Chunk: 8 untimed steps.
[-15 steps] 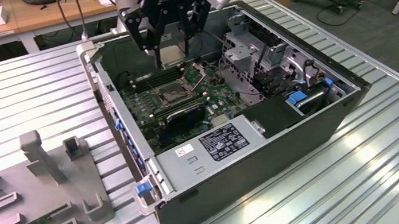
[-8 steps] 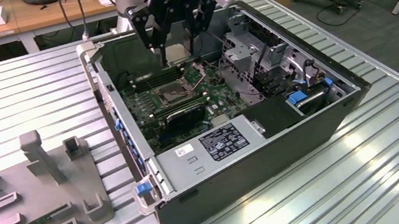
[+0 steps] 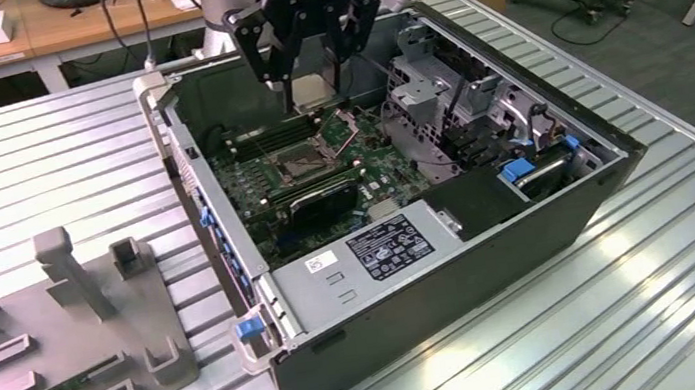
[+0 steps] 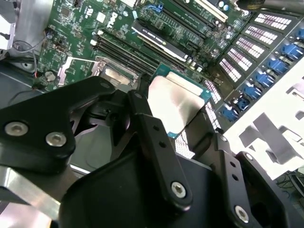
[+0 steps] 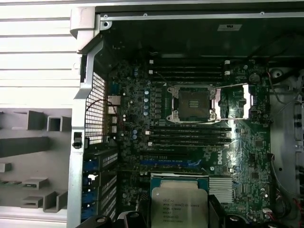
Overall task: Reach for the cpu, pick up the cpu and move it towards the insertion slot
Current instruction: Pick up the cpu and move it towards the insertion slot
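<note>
cpu (image 4: 175, 102) clamped in tool (image 3: 310, 84) | above open computer case (image 3: 589, 193) | ribbed metal table (image 3: 35, 176) | desks behind

From my station, the cpu (image 5: 179, 208) runs off the picture's edge in the first wrist view, and in the second wrist view the tool (image 4: 183, 128) covers part of its plate. In the exterior view I cannot make out the insertion slot's (image 3: 294, 166) contacts, and the grey tray (image 3: 53, 355) is cut off.

Bright overhead glare, perhaps slightly soft focus.
</note>
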{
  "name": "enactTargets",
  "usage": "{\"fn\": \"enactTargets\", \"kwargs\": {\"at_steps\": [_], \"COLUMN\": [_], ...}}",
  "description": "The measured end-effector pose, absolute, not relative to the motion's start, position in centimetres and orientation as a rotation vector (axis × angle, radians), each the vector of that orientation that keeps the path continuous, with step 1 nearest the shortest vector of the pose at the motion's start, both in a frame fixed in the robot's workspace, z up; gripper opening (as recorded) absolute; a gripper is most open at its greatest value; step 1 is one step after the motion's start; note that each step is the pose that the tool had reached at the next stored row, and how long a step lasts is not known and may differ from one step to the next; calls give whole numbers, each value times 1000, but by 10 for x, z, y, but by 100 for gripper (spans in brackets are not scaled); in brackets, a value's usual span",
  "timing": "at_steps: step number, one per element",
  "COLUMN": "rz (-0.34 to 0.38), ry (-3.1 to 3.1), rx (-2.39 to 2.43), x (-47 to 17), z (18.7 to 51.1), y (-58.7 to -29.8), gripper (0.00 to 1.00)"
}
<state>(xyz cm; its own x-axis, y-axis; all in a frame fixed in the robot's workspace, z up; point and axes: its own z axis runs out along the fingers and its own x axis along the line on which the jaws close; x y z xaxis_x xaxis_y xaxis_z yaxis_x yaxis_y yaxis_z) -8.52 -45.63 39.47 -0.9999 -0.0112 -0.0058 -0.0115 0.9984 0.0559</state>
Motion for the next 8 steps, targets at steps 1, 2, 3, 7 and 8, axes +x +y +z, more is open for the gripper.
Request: {"fn": "enactTargets", "kwargs": {"at_steps": [1,2,3,7,8], "rz": [88,88,88,88,88], "ry": [3135,3135,3135,3135,3135], "rx": [-18,-18,-18,-18,-18], "x": [-85,-85,-85,-84,-84], "z": [395,394,394,394,394], "y": [-455,-455,-454,-450,-450], "gripper": [55,55,55,55,55]}}
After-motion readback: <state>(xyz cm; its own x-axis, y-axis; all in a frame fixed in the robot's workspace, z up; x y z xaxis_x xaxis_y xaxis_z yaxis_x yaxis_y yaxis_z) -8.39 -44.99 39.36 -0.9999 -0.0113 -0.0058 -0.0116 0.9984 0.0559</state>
